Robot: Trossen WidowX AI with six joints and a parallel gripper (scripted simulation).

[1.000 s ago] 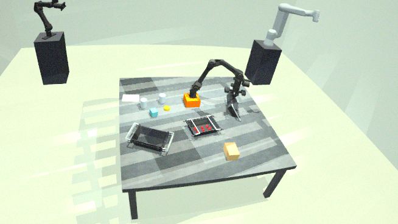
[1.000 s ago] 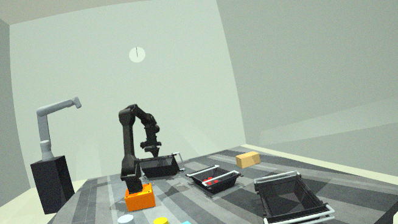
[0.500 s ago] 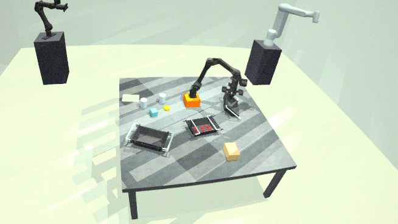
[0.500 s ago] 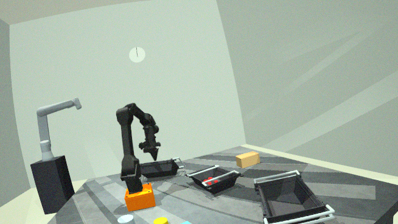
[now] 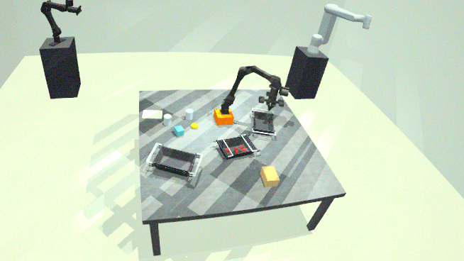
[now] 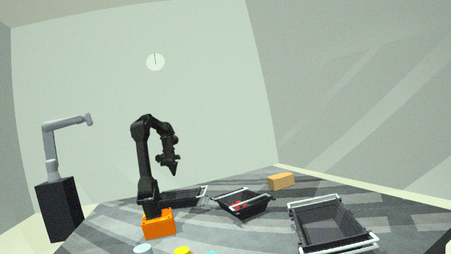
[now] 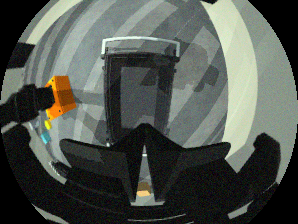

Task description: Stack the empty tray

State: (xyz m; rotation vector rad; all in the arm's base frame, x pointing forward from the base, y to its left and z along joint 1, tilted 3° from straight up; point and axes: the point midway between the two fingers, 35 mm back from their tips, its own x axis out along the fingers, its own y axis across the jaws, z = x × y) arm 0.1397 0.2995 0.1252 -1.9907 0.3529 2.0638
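The loaded tray (image 5: 242, 154) (image 6: 256, 208) stands mid-table with several red blocks (image 5: 236, 151) (image 6: 238, 203) inside. Its two white bars lie in across its top, one bar (image 5: 227, 147) (image 6: 249, 202) nearer the base and the other bar (image 5: 248, 142) (image 6: 230, 194) parallel to it. The empty black tray (image 5: 263, 122) (image 6: 183, 200) (image 7: 112, 95) lies flat on the table, its white bars out at its ends. My gripper (image 5: 270, 108) (image 6: 174, 174) (image 7: 144, 127) is shut with nothing between its fingers. It points down, above the empty tray, apart from it. The fingers hide its near end in the wrist view.
A larger empty tray (image 5: 174, 171) (image 6: 331, 241) has its bars outward. A tan block (image 5: 269, 176) (image 6: 281, 181) stands near the loaded tray. A cyan cube (image 5: 179, 130), yellow disc (image 5: 194, 125), two pale cylinders and a white sheet (image 5: 152, 114) lie beyond my orange base (image 5: 223, 118).
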